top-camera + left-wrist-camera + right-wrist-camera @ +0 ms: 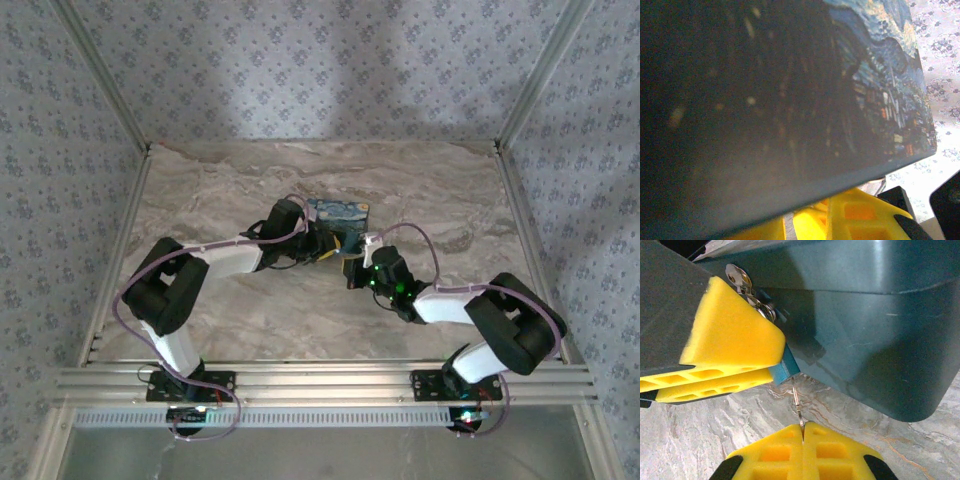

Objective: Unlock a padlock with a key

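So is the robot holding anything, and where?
The right end effector pinches a thin metal piece, maybe the key, by its lower end. The left end effector clamps a blue tab on the blue box.

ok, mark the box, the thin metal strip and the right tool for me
box (pixel 880 340): right wrist view, on its dark blue side wall.
strip (pixel 797 403): right wrist view, mid-length, just above the fingertips.
right tool (pixel 803 426): right wrist view, on the seam where its yellow fingertips pinch the strip.
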